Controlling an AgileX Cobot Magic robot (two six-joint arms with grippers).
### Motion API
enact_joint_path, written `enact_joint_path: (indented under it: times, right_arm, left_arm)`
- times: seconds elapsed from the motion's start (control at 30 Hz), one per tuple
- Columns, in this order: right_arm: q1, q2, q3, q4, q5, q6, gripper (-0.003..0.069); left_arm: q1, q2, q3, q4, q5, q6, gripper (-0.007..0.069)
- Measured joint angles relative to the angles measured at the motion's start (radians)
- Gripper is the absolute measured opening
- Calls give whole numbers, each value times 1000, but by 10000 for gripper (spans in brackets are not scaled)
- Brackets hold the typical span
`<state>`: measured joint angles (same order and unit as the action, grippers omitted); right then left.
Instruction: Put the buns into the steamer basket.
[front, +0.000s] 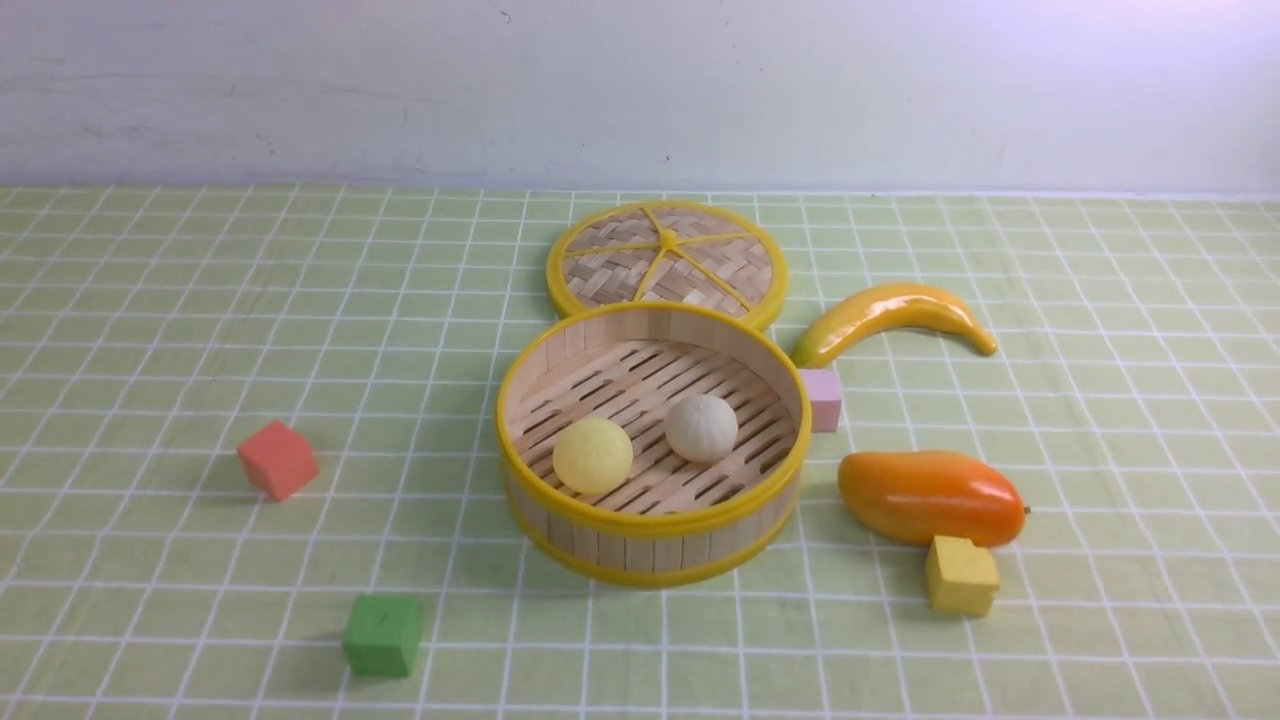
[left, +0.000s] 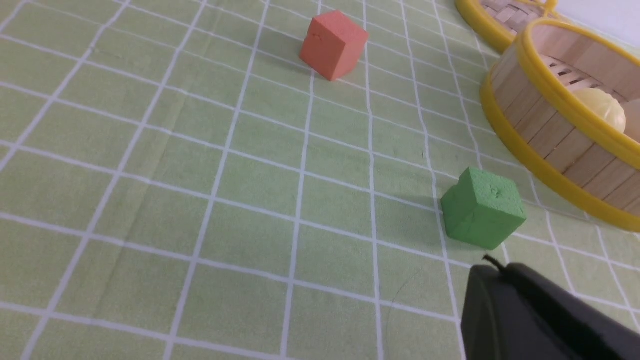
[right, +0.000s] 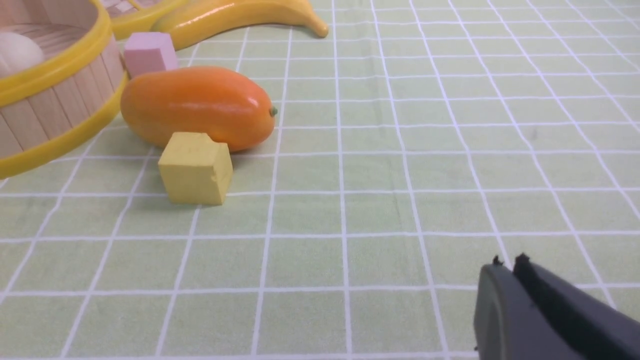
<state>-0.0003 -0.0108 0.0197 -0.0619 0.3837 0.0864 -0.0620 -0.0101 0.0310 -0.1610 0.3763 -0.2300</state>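
The steamer basket (front: 655, 535) stands in the middle of the table. The pale yellow bun (front: 592, 455) and the off-white pleated bun (front: 701, 427) lie side by side on its slatted floor. Neither arm shows in the front view. In the left wrist view my left gripper (left: 492, 267) is shut and empty, low over the cloth near the green cube (left: 482, 207), with the basket (left: 555, 135) and the yellow bun (left: 602, 107) beyond. In the right wrist view my right gripper (right: 507, 265) is shut and empty over bare cloth, away from the basket (right: 55, 100).
The woven lid (front: 667, 260) lies behind the basket. A banana (front: 890, 315), pink cube (front: 822, 398), orange mango (front: 930, 495) and yellow cube (front: 960, 575) lie to the right. A red cube (front: 277, 458) and green cube (front: 382, 634) lie to the left.
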Motion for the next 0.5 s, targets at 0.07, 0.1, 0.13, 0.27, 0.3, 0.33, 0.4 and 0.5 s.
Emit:
enact_joint_path:
  times: [0.07, 0.1, 0.13, 0.27, 0.3, 0.33, 0.4, 0.5]
  right_arm:
    - [0, 0, 0, 0, 0, 0, 31]
    - [0, 0, 0, 0, 0, 0, 32]
    - [0, 0, 0, 0, 0, 0, 32]
    - [0, 0, 0, 0, 0, 0, 35]
    - [0, 0, 0, 0, 0, 0, 36]
    - [0, 0, 0, 0, 0, 0, 37]
    - [0, 0, 0, 0, 0, 0, 40]
    - [0, 0, 0, 0, 0, 0, 44]
  left_arm:
    - [0, 0, 0, 0, 0, 0, -13]
    - [0, 0, 0, 0, 0, 0, -13]
    - [0, 0, 0, 0, 0, 0, -13]
    - [0, 0, 0, 0, 0, 0, -13]
    - [0, 0, 0, 0, 0, 0, -13]
    - [0, 0, 0, 0, 0, 0, -13]
    - [0, 0, 0, 0, 0, 0, -13]
    - [0, 0, 0, 0, 0, 0, -13]
